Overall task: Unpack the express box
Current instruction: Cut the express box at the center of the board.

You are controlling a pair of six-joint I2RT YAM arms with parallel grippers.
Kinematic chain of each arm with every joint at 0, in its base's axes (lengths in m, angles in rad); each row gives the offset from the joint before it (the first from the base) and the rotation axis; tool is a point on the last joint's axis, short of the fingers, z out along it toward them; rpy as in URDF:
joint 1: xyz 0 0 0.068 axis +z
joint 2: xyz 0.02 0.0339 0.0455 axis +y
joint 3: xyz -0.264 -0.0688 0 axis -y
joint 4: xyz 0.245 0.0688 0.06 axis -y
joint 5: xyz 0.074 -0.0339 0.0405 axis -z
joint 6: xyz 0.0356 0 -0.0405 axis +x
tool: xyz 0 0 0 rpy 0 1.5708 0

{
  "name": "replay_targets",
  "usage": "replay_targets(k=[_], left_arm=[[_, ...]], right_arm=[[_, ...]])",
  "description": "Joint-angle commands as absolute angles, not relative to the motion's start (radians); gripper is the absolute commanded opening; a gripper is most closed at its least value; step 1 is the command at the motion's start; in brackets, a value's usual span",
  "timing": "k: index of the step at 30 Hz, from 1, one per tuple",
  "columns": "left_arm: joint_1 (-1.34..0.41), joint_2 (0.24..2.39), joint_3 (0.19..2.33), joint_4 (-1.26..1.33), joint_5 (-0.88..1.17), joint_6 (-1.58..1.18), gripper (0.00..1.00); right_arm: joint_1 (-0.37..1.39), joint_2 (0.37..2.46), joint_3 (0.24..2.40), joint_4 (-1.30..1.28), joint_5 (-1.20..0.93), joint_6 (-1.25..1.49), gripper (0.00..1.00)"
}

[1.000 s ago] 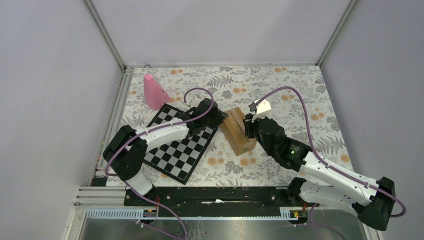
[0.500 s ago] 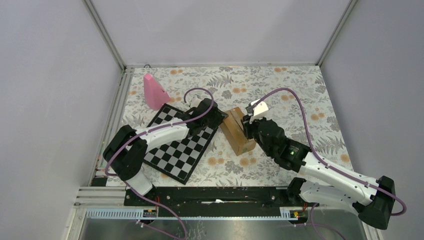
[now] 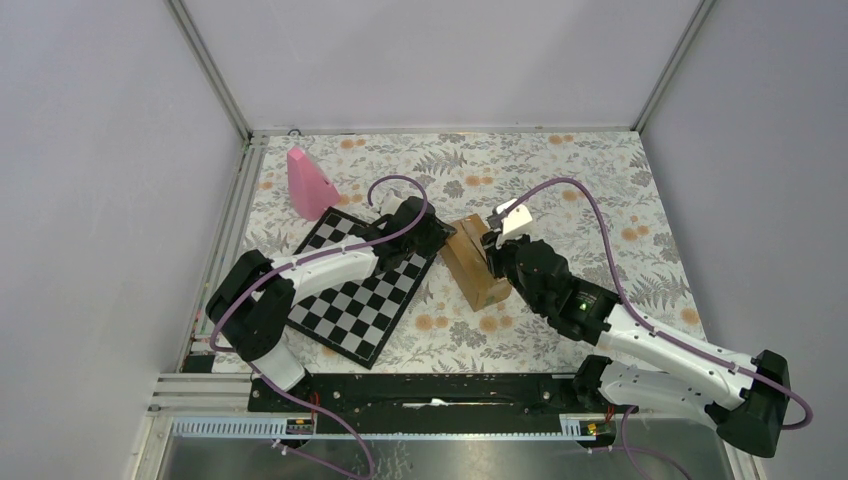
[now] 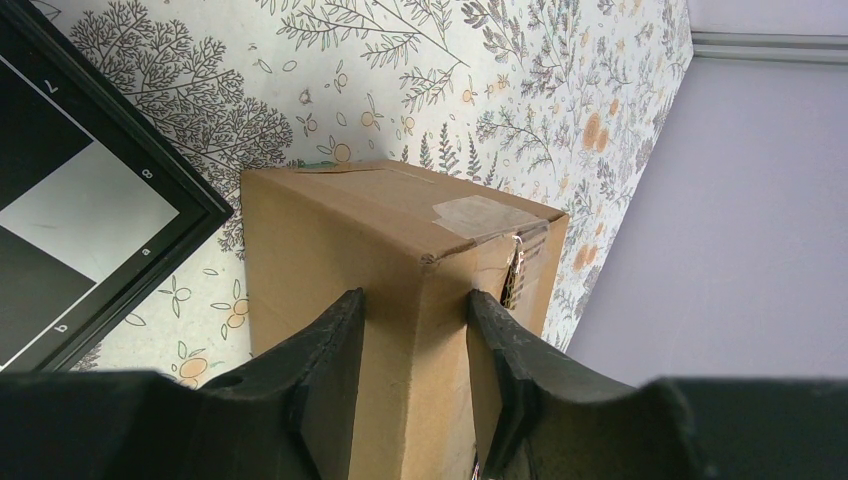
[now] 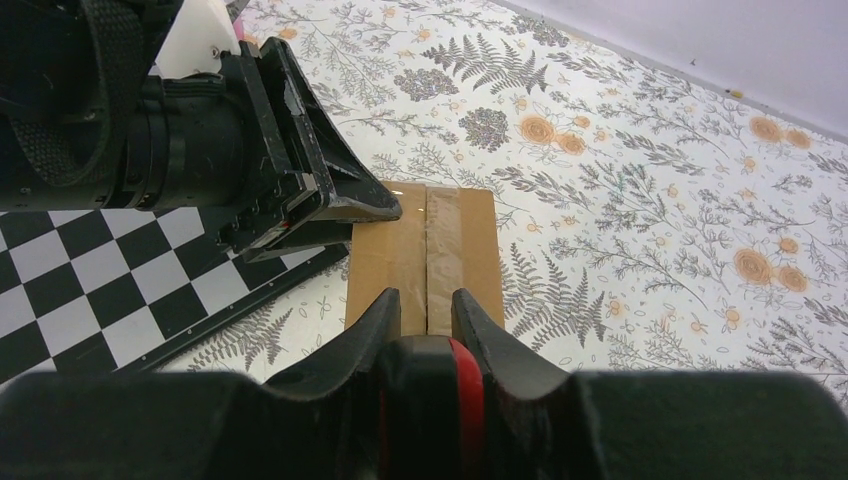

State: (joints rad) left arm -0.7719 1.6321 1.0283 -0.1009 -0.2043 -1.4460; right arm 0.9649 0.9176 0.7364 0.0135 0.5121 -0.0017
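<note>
The box point(image 3: 475, 268) is lying on the table point(image 3: 600, 200) beside the chessboard point(image 3: 350, 305); left fingers point(image 4: 330, 380) are straddling its corner, grip unclear; right fingers point(image 5: 372, 325), narrowly apart, are flanking its tape point(image 5: 441, 250), holding something black and red.

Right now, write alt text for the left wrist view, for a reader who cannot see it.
The left arm's two black jaws clamp a corner edge of a brown taped cardboard box, seen close up. It sits on a floral tablecloth, with a chessboard corner at left and a lilac wall at right.
</note>
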Motion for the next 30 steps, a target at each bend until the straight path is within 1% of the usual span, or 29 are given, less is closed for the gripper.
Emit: replay_targets(k=[1,14,30], left_arm=[[-0.768,1.686,1.017,-0.209,-0.218,-1.445,0.00],[-0.767,1.685,1.012,-0.208,-0.215,-1.448,0.00],[-0.760,1.692,1.010,-0.206,-0.203,-1.453,0.00]], right_arm=[[0.979,0.923,0.754,0.077,0.518,-0.046,0.00],[0.982,0.934,0.715,0.092,0.509,-0.029,0.00],[1.012,0.962,0.702,0.086,0.552,-0.036,0.00]])
